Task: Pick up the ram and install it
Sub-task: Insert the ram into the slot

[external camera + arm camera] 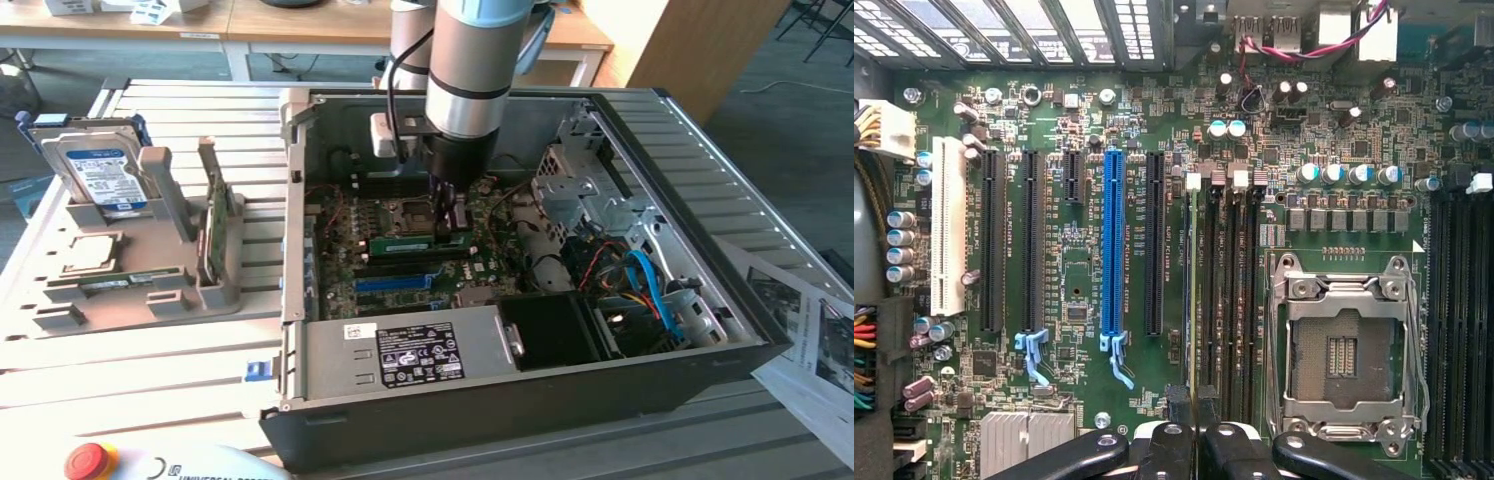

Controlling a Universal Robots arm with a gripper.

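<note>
While it reaches down mid-frame into the open dark computer case, the black gripper pinches the long thin green ram stick, fingers nearly together.

exterior view overlooks the case; close wrist view (behind the fingers) faces the shared motherboard.
</note>
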